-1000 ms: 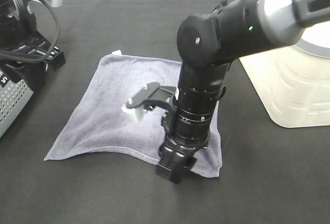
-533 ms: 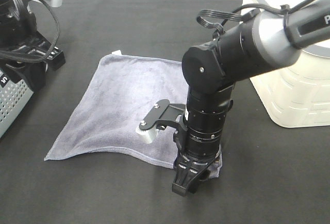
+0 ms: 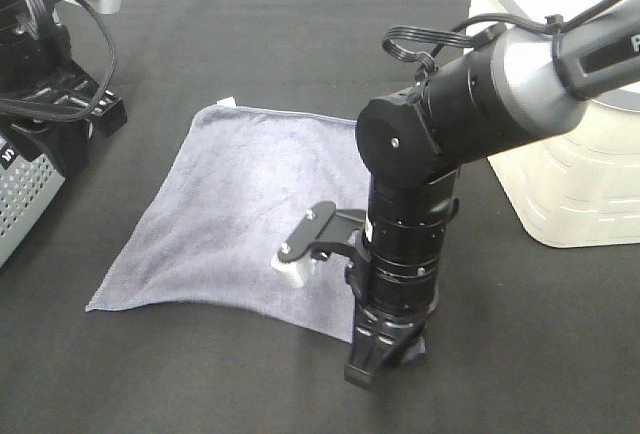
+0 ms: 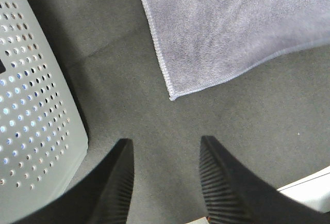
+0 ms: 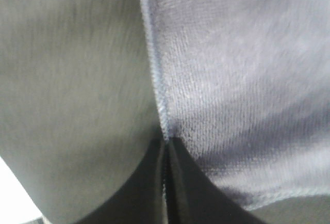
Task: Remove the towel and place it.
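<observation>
Towel: greyish-lavender terry square, stitched edges, near corner pinched in the closed right hand.

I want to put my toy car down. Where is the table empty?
Bare black cloth lies beyond the towel, between the left arm's base and the white basket, and along the near edge left of the right gripper. It's crowded by that gripper at the towel's near corner.

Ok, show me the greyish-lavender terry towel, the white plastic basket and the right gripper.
Greyish-lavender terry towel [image 3: 245, 199]: exterior high view, bare middle.
White plastic basket [image 3: 575, 189]: exterior high view, side wall.
Right gripper [image 3: 363, 372]: exterior high view, fingertips.
</observation>
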Robot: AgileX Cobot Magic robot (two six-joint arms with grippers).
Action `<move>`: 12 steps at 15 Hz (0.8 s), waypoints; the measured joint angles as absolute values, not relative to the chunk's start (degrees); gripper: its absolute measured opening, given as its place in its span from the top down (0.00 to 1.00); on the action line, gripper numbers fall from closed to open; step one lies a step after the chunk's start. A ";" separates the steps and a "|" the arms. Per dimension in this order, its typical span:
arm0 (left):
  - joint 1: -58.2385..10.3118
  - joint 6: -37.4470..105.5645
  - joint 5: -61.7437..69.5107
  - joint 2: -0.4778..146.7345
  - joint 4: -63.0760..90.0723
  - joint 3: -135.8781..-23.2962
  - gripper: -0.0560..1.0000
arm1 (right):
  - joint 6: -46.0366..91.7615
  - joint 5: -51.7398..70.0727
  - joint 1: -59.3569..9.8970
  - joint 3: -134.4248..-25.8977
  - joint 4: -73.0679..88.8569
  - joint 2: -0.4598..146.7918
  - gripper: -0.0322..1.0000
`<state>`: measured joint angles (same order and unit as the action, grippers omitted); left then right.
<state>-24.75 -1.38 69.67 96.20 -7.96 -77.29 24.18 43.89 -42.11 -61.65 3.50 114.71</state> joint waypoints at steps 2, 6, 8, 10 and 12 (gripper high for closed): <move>-24.75 -1.38 69.67 96.20 -7.96 -77.29 0.57 | 24.18 43.49 -42.11 -60.33 2.58 114.48 0.96; -24.75 -1.38 69.67 96.20 -7.96 -77.29 0.57 | 24.06 42.97 -42.11 -59.59 2.58 114.02 0.96; -24.75 -1.38 69.67 96.20 -7.96 -77.29 0.57 | 24.01 43.83 -42.11 -59.30 3.61 113.27 0.95; -24.75 -1.38 69.67 96.20 -7.96 -77.29 0.57 | 23.49 45.95 -42.11 -59.19 4.76 111.55 0.79; -24.75 -1.38 69.67 96.20 -7.91 -77.29 0.57 | 22.35 47.84 -42.11 -59.07 6.07 110.12 0.46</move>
